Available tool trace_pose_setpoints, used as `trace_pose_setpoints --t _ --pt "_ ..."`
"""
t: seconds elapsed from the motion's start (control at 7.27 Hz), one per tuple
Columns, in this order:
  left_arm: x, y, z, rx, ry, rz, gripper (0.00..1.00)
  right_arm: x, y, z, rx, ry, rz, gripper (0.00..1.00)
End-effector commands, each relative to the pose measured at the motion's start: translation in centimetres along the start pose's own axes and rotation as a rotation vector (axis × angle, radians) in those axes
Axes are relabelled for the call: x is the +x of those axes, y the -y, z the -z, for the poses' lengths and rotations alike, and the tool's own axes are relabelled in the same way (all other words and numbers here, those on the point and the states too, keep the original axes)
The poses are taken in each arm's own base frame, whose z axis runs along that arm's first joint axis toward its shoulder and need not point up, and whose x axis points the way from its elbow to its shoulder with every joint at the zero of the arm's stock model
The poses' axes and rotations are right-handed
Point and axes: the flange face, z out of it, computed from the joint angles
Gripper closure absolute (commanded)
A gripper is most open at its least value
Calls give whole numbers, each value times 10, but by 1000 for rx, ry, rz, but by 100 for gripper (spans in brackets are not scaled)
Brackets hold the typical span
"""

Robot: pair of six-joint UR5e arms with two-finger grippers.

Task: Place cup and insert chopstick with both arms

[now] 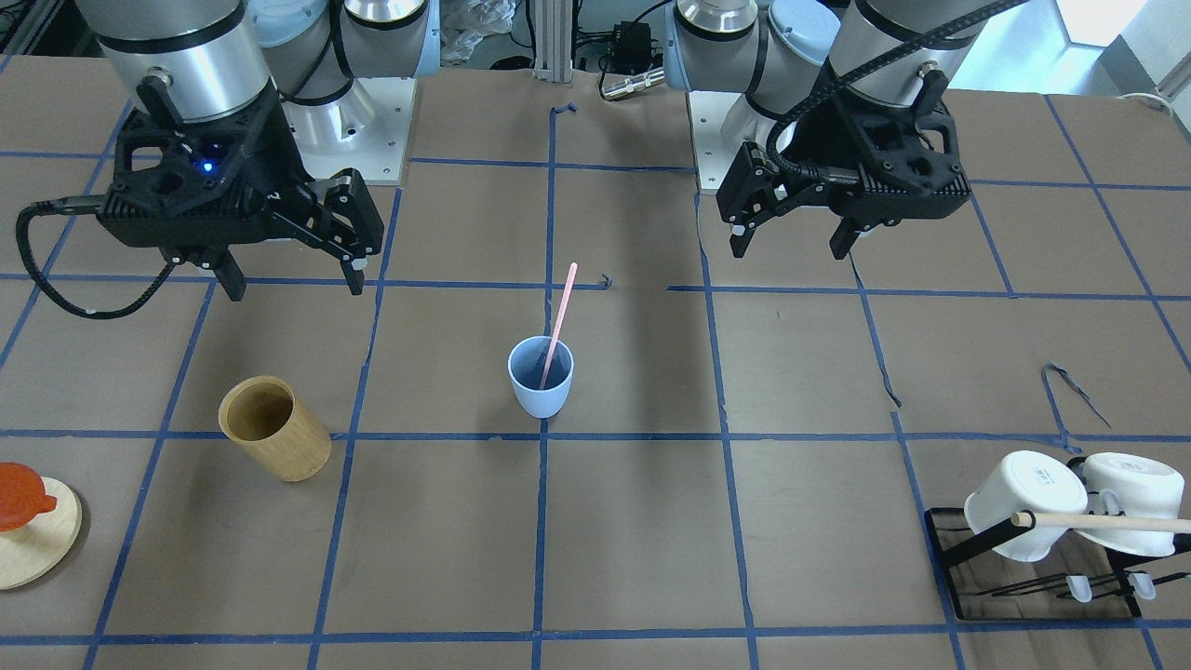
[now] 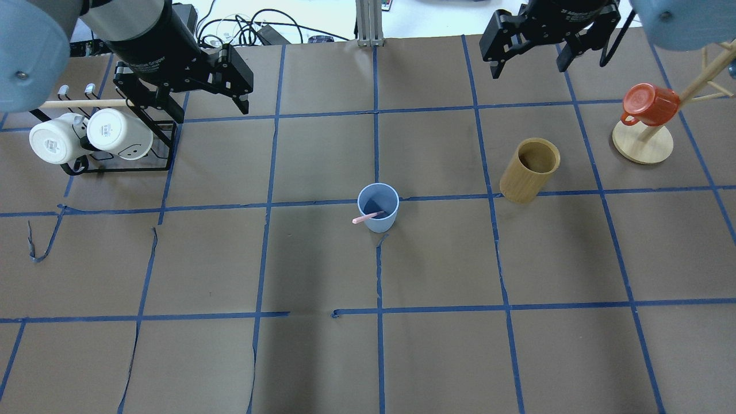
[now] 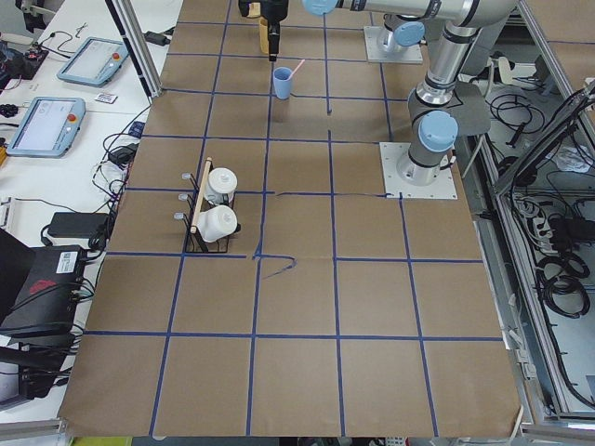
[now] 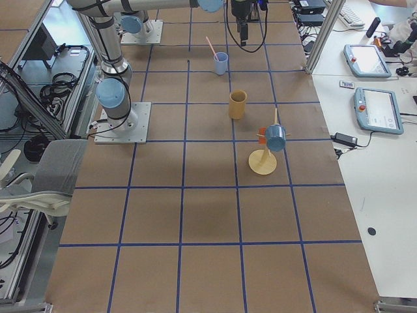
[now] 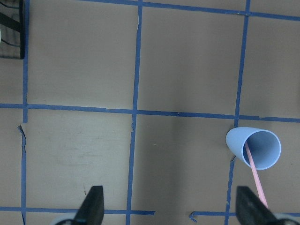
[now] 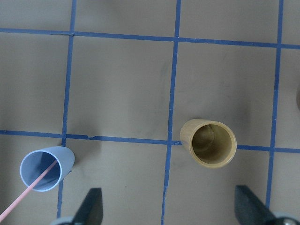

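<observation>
Chopstick (image 1: pixel 559 321) in cup (image 1: pixel 541 395), far from left pincer (image 1: pixel 791 249), right pincer (image 1: pixel 294 284)

Left gripper (image 1: pixel 791 246) and right gripper (image 1: pixel 294 282) aloft, both spread wide.
Fingers (image 1: pixel 346 233) pointing straight down on each, jaws far apart with nothing between; held at much the same height, well apart from one another.

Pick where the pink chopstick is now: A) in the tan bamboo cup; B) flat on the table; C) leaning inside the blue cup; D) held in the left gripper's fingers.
C: the chopstick stands tilted in the cup, its upper end sticking out over the rim.
</observation>
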Motion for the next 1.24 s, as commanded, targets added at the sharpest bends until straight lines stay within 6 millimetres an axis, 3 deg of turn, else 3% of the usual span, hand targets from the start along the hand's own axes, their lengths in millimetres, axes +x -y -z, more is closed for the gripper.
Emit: trace_pose_setpoints --t 0.0,0.28,0.55,1.1 --pt "0 0 0 0 0 -1 0 10 -5 1 -34 -3 55 0" --pt "0 1 -1 0 -1 0 0 13 -10 10 -24 -8 51 0" --pt "-13 5 1 2 -3 26 0 13 -10 10 -21 -8 51 0" --pt "-14 3 3 3 2 26 0 14 -11 11 -22 -7 48 0"
